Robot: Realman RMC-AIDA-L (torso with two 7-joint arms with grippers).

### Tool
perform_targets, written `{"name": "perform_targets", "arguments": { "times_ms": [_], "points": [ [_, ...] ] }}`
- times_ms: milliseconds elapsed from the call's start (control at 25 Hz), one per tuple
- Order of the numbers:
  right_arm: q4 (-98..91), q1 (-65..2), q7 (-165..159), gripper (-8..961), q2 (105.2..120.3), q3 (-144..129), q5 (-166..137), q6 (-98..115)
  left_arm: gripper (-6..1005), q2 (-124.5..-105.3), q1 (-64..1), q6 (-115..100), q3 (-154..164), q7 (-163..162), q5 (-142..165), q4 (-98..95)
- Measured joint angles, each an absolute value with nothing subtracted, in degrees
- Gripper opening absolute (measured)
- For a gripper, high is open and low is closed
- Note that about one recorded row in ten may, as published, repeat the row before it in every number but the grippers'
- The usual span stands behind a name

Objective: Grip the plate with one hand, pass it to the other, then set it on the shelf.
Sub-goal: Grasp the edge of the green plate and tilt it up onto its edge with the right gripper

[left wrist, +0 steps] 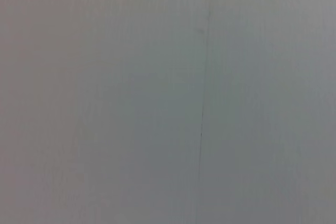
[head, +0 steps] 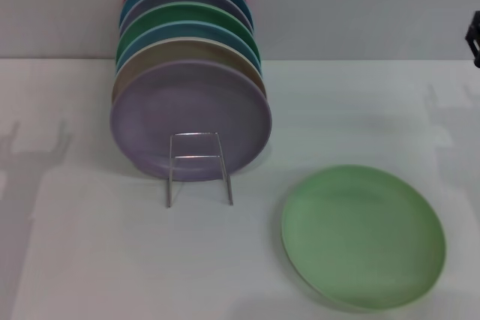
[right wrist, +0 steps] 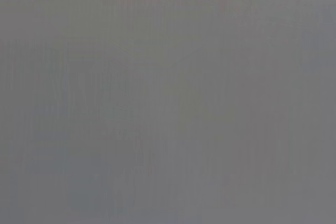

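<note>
The plate (head: 364,236) lies flat near the table's (head: 90,260) front right corner, untouched, well apart from the rack (head: 199,166), which stands toward the left holding a row of upright plates with a lavender plate (head: 191,119) foremost. Only a dark piece of the right gripper (head: 474,35) is seen at the far right edge, its claw state cannot be told, and the left gripper is not seen. The rim is best approached low and pinched at its near edge

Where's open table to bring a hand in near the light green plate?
The table is bare left of the plate, in front of the rack, and behind the plate. It is crowded at the rack, where the upright plates stand.
</note>
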State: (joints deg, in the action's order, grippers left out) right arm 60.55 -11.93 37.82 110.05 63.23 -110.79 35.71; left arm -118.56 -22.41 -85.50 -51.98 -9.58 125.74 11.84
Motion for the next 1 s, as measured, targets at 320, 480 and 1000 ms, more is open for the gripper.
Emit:
{"name": "perform_targets", "arguments": {
  "times_ms": [320,480,1000],
  "points": [
    [74.4,-8.6,40.2,642,114.58,87.1,-113.6,-11.0,829,-118.65,-21.8,-85.5,-51.8,-10.2,125.9,12.6],
    [76.5,-9.2,40.3,641,115.82,95.7,-113.7,-27.4,829,-118.6,-21.0,-85.5,-51.8,-10.6,125.9,13.3],
    [74.5,-17.2,37.5,639,115.04,121.9,-117.2,-70.6,829,-118.6,-20.9,-85.4,-51.8,-11.9,125.9,13.4]
  ]
}}
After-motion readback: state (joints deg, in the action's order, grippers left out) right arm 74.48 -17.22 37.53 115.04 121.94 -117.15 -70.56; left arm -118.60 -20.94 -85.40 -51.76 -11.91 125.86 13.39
